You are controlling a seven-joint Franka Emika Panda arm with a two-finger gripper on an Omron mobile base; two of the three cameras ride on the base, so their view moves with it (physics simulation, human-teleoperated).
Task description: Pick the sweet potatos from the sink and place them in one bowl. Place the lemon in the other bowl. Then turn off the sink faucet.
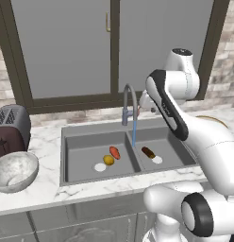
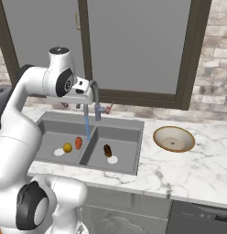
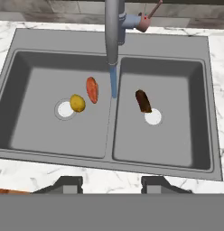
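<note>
The grey double sink (image 3: 37, 38) holds an orange-red sweet potato (image 3: 92, 89) and a lemon (image 3: 77, 103) in its left basin, the lemon beside the drain. A dark brown sweet potato (image 3: 142, 100) lies by the right basin's drain. The faucet (image 1: 128, 101) arches over the divider and a blue stream of water runs from it. My gripper (image 3: 111, 182) hangs high above the sink's front edge, open, with nothing between its fingers. The tan bowl (image 2: 174, 138) sits on the counter right of the sink. On the left stands the marbled bowl (image 1: 14, 171).
A dark toaster (image 1: 10, 130) stands behind the marbled bowl at the counter's left end. A window (image 1: 67, 47) with a dark frame runs behind the sink. Marble counter (image 2: 179, 173) stretches to the right of the tan bowl.
</note>
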